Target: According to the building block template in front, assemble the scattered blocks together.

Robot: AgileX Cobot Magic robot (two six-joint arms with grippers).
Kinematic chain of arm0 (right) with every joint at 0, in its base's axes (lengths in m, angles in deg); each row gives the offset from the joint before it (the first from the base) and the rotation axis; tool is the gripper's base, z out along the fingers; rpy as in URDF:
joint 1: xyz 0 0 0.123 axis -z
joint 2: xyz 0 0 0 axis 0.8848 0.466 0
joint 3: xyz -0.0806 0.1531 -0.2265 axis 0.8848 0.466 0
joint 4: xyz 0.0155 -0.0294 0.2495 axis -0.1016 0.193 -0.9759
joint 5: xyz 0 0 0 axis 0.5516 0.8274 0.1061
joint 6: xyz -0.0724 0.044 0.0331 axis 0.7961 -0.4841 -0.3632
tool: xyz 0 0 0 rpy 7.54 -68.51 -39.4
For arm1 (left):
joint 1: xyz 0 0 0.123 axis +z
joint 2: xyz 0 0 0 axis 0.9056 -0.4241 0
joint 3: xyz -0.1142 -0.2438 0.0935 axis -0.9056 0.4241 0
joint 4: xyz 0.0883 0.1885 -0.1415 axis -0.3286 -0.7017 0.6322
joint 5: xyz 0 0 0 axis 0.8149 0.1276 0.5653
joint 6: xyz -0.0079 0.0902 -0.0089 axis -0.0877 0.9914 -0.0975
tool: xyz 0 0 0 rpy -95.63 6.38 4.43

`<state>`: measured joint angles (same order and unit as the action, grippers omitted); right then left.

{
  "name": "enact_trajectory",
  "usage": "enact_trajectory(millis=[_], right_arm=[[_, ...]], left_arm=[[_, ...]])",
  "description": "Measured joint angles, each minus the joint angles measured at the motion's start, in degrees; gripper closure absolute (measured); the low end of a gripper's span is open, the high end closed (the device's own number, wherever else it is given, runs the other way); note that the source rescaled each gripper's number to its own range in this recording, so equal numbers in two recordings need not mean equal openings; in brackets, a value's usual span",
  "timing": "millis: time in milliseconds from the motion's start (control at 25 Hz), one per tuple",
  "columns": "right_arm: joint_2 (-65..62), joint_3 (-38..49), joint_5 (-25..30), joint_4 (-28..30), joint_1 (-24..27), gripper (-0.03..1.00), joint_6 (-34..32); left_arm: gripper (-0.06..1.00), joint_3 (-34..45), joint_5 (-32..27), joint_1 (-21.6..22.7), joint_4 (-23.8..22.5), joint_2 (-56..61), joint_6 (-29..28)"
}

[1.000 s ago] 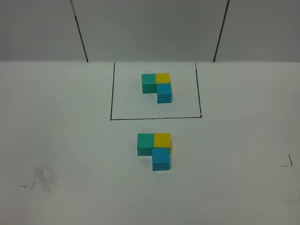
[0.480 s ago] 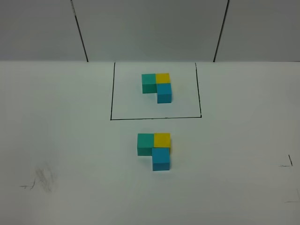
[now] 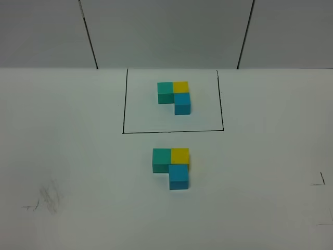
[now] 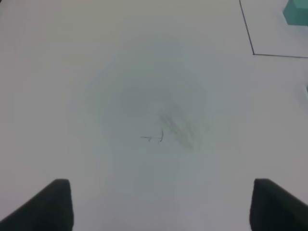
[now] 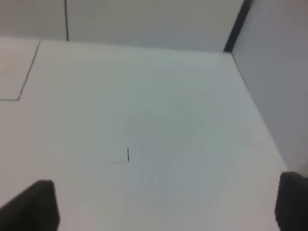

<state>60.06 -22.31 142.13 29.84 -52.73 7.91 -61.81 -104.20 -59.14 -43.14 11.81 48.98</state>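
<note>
In the exterior high view the building block template stands inside a black drawn rectangle (image 3: pixel 124 104): teal-green (image 3: pixel 165 92), yellow (image 3: pixel 181 86) and blue (image 3: pixel 182 102) cubes joined in an L. In front of it the unframed teal-green (image 3: pixel 161 159), yellow (image 3: pixel 180 155) and blue (image 3: pixel 178 176) blocks sit touching in the same L shape. Neither gripper shows in that view. My left gripper (image 4: pixel 161 207) is open and empty over bare table, with the template's teal-green cube (image 4: pixel 296 12) at the view's edge. My right gripper (image 5: pixel 168 207) is open and empty over bare table.
A grey smudge with a pen mark (image 3: pixel 44 200) lies at the front left and also shows in the left wrist view (image 4: pixel 161 135). Small pen marks (image 3: pixel 317 182) lie at the right. A grey panel wall (image 3: pixel 166 31) runs behind the table, and a side wall (image 5: pixel 279 72) stands near the right gripper.
</note>
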Motion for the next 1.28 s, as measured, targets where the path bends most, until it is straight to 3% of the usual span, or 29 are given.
enact_trajectory(millis=[400, 1280], right_arm=[[-0.1, 5.9, -1.5, 0.3, -10.6, 0.18, -1.8], [-0.1, 5.9, -1.5, 0.3, -11.4, 0.18, -1.9]], left_arm=[[0.31, 0.0, 0.0, 0.0, 0.0, 0.0, 0.0], [0.31, 0.0, -0.1, 0.0, 0.0, 0.0, 0.0]])
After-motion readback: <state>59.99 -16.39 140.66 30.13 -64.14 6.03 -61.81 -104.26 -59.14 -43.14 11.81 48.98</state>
